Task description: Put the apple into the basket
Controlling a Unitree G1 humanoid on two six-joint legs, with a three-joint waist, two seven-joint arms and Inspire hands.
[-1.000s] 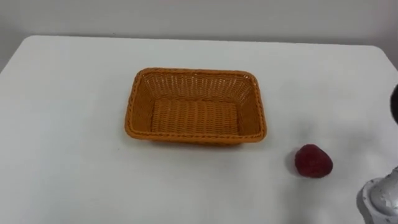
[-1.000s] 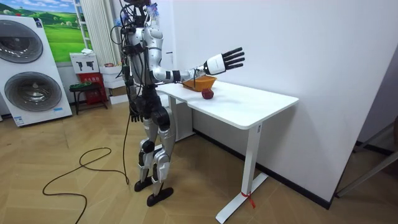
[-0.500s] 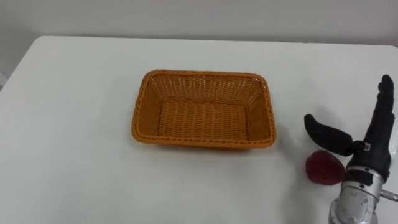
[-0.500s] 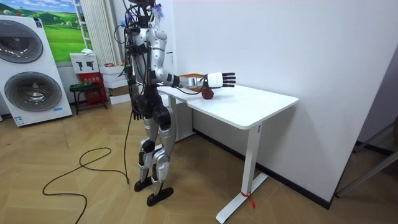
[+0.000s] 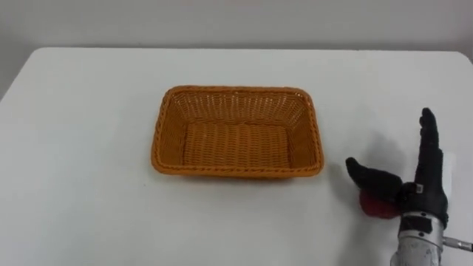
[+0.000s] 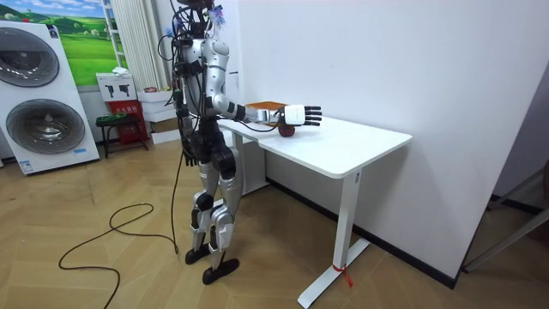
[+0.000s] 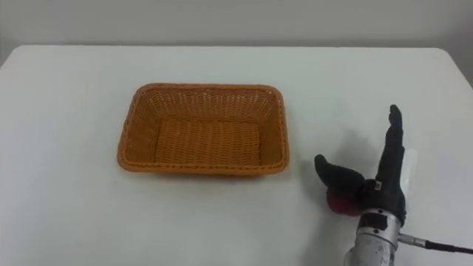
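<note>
The right hand, fingers straight and unclenched, is hovering over the round red apple beneath its palm, likely needing to close next.

White rectangular desk, seen from above, with its far long edge along a pale wall. Two things lie on the top. An orange woven basket, rectangular and empty, sits near the middle with its long sides parallel to the far edge. A red apple rests on the bare top, well right of the basket and nearer the front edge, apart from it.
</note>
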